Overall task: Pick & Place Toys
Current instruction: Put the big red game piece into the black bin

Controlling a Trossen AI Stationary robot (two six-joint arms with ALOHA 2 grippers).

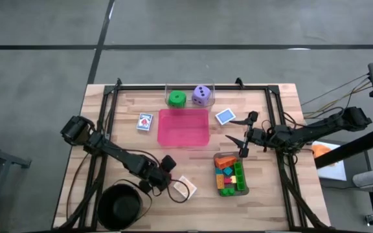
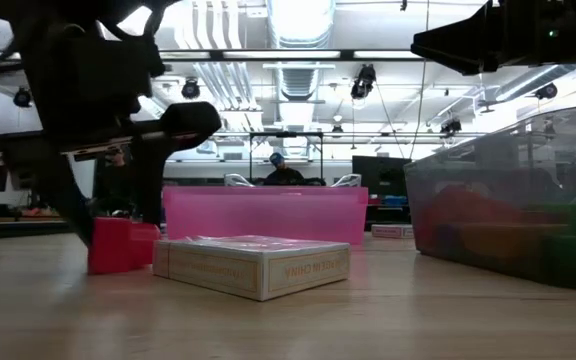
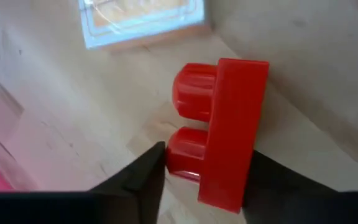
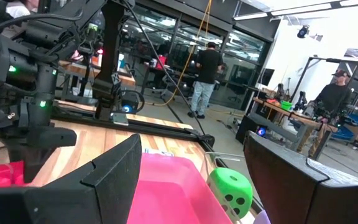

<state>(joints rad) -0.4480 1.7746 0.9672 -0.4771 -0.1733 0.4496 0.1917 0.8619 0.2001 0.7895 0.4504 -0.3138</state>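
A small red brick (image 3: 222, 130) lies on its side on the wood table, studs pointing sideways. It is at the near left, beside a flat card box (image 1: 185, 188). My left gripper (image 1: 167, 176) points steeply down over the brick and is closing on it. In the low view the red brick (image 2: 118, 245) rests on the table under the dark arm. My right gripper (image 1: 243, 141) hangs open above the table between the pink tray (image 1: 183, 126) and the tray of bricks (image 1: 232, 173). Nothing is between its fingers. My left gripper is closing on the red brick between its two fingers. One finger is by the end of a stud (image 3: 178, 160) and the other by the flat face opposite (image 3: 246, 163). The fingers come from above, slanting steeply down. The brick lies on its side on the table.
A black round bowl (image 1: 120, 206) stands at the near left corner. A green die (image 1: 177, 98) and a purple die (image 1: 201, 96) sit in a clear tray at the far edge. Blue cards (image 1: 145, 122) (image 1: 225, 116) lie on either side of the pink tray. People stand in the room beyond.
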